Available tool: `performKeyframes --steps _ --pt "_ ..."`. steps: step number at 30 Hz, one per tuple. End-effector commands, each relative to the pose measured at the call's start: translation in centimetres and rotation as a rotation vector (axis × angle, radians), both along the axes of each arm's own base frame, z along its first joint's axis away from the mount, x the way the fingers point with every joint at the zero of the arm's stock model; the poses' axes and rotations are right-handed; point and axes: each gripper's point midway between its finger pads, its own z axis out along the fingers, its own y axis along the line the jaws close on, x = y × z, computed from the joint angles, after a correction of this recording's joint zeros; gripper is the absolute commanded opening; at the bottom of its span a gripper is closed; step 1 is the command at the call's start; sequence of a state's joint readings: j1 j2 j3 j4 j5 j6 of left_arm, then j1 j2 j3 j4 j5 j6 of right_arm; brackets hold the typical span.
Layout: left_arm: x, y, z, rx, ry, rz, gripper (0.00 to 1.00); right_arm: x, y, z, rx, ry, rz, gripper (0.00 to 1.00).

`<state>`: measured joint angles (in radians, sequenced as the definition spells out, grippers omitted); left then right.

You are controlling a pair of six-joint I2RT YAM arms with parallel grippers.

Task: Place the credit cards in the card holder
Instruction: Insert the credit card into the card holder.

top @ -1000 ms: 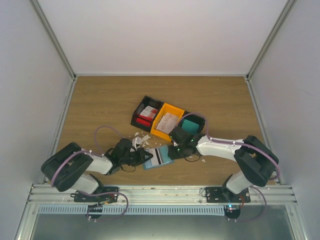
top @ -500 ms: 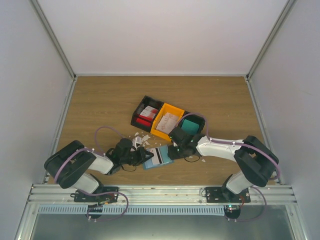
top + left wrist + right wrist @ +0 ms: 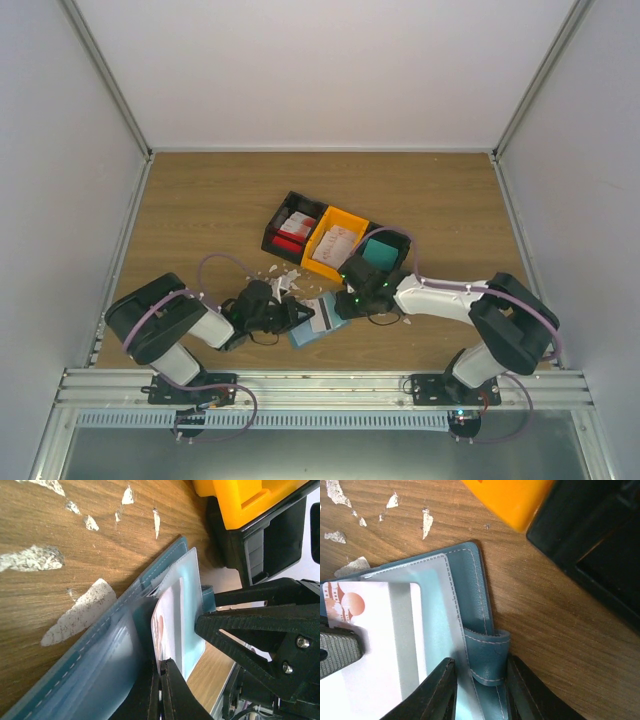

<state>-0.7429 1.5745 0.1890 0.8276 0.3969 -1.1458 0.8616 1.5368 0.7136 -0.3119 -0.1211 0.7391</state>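
Lowest in the top view, just below centre, the blue card holder (image 3: 312, 330) lies open on the table (image 3: 200, 200). It looks soft and floppy, stitched fabric with a slick clear pocket (image 3: 437, 610), so it will likely slide or fold unless pinned. The left gripper (image 3: 292, 314) comes in from the left, its jaws pressed together on the near edge of a credit card (image 3: 171, 622). The card is white with pink print and a grey stripe, thin, light and stiff, and smooth enough to slip. Gripping it by the trailing edge seems right, since that leaves the leading edge free to slide under the clear pocket, where part of it already sits.

On the right of the holder, the right gripper (image 3: 352, 298) is closing its jaws around the small strap loop (image 3: 487, 656) on the holder's edge, a sensible anchor point.

Compared with a second ago, the left arm has swung toward centre, its elbow further right, and the card has gone deeper over the holder. The holder's lower corner has pivoted slightly, while the right gripper has kept its place.

White worn patches in the table top show just above the holder. Further up are a black bin (image 3: 275, 240), an orange bin (image 3: 318, 268) and another black bin holding a teal block (image 3: 382, 252).
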Motion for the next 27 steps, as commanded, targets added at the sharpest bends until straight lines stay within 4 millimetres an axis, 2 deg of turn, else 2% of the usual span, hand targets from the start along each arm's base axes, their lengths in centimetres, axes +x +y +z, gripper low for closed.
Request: performKeyframes --steps 1,8,15,22,27 --pt "-0.2 -0.4 -0.8 0.018 0.012 0.007 0.00 -4.7 -2.8 -4.3 -0.117 0.180 0.031 0.28" --pt "0.8 -0.1 -0.7 0.023 0.006 0.110 0.00 -5.6 -2.9 -4.2 -0.091 0.206 0.031 0.26" --pt "-0.1 0.9 -1.2 0.047 0.026 0.180 0.00 -6.5 -3.5 -3.4 -0.066 0.223 0.004 0.27" --pt "-0.8 -0.5 -0.9 0.029 0.029 0.145 0.00 -9.0 -2.6 -4.1 -0.052 0.282 0.047 0.26" --pt "-1.7 -0.7 -1.3 0.031 0.046 0.116 0.07 -8.7 -2.3 -3.9 -0.047 0.272 0.031 0.26"
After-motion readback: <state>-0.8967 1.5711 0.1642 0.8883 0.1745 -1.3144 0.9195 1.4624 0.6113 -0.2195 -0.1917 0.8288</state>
